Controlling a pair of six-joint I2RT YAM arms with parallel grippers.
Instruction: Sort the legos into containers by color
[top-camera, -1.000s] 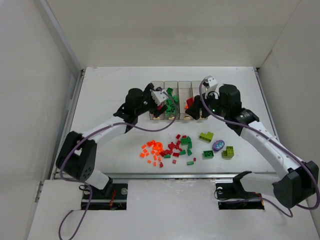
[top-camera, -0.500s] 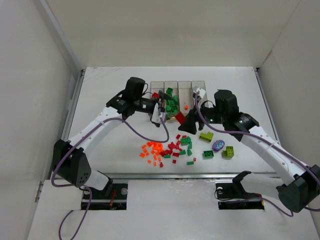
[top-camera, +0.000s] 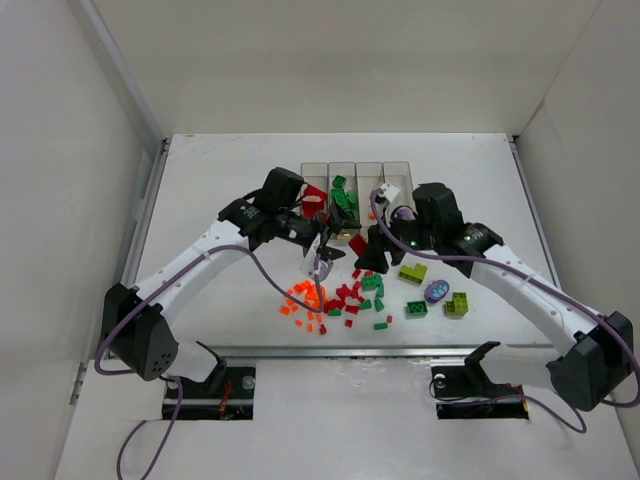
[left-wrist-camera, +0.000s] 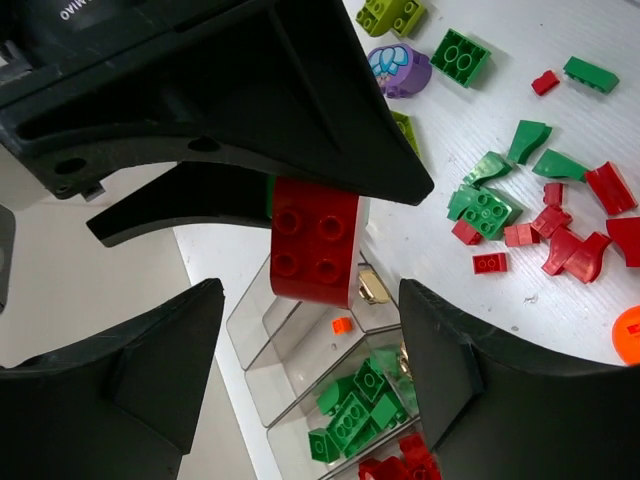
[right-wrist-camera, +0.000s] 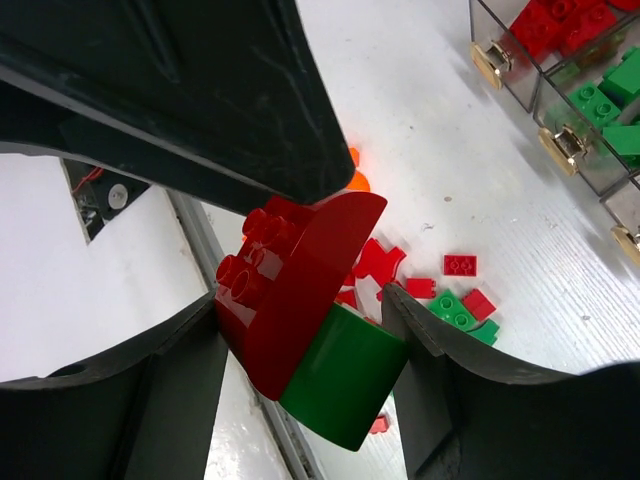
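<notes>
My right gripper (right-wrist-camera: 305, 335) is shut on a big red brick (right-wrist-camera: 285, 285) with a rounded green brick (right-wrist-camera: 345, 385) stuck under it. From above, that gripper (top-camera: 365, 250) hangs just in front of the containers (top-camera: 355, 166). My left gripper (top-camera: 320, 262) hovers beside it over the loose legos, open, with nothing between its fingers (left-wrist-camera: 130, 390). The left wrist view looks past them at the held red brick (left-wrist-camera: 312, 240) and at the bins (left-wrist-camera: 290, 345), holding red, green and one orange bit (left-wrist-camera: 342, 324). Orange bits (top-camera: 305, 298) and red pieces (top-camera: 348, 293) lie scattered.
Bigger pieces lie right of the pile: a lime-yellow brick (top-camera: 412, 270), a purple piece (top-camera: 437, 291), a green brick (top-camera: 416, 308) and a lime brick (top-camera: 457, 303). White walls enclose the table on both sides and at the back. The two grippers are very close together.
Both grippers came away from the bins toward the pile. The right one carried its red and green piece along. The left jaws narrowed somewhat.
</notes>
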